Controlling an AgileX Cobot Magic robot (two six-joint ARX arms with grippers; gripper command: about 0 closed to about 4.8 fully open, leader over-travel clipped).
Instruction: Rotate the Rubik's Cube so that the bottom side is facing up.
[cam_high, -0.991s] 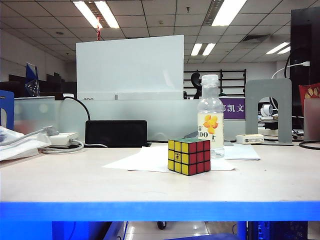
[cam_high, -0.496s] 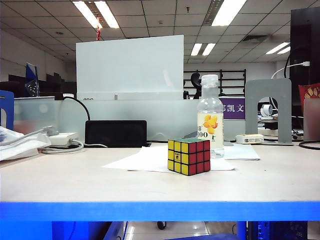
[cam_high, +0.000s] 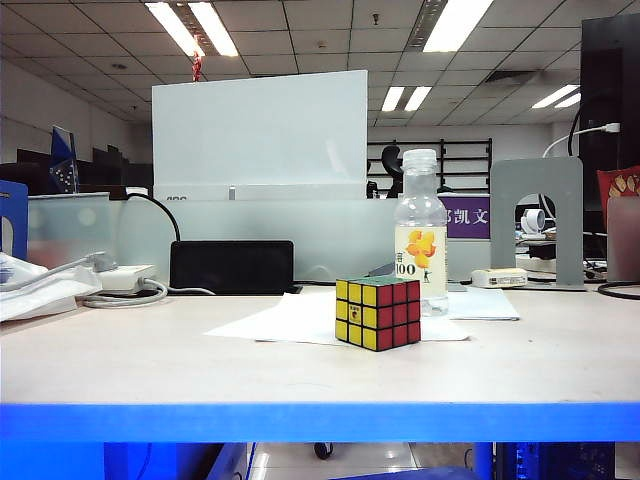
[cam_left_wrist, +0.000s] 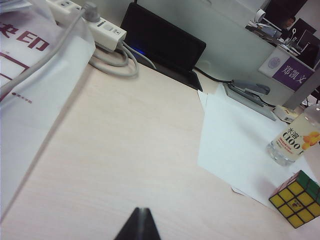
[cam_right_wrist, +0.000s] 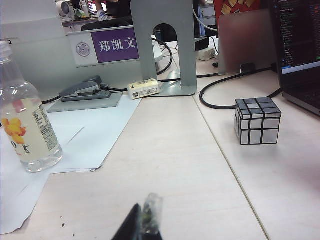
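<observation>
Yellow and red faces of the Rubik's Cube (cam_high: 378, 313) turn toward the exterior camera, the yellow one carrying a dark logo on its centre sticker; the cube stands just right of the middle of that frame, on a white sheet of paper (cam_high: 290, 318) spread over the pale wooden table (cam_high: 150, 365) with its blue front edge. Just behind and right of the cube stands a clear drink bottle (cam_high: 420, 235) with an orange fruit label and a white cap. Farther back, left of centre, lies a black flat device (cam_high: 232, 266), with a white power strip (cam_high: 125, 277) and its grey cable beside it at the left, and a grey metal bookend (cam_high: 537, 222) at the right. Neither arm shows in the exterior view. The left gripper (cam_left_wrist: 138, 226) appears at the lower edge of its wrist view, jaws pressed together on nothing, well apart from the cube (cam_left_wrist: 297, 198) at the lower right. The right gripper (cam_right_wrist: 144, 222) sits at the bottom of its wrist view, jaws closed and empty, well apart from the bottle (cam_right_wrist: 26, 120) at the left; a silver mirror cube (cam_right_wrist: 257, 120) rests at the right.
</observation>
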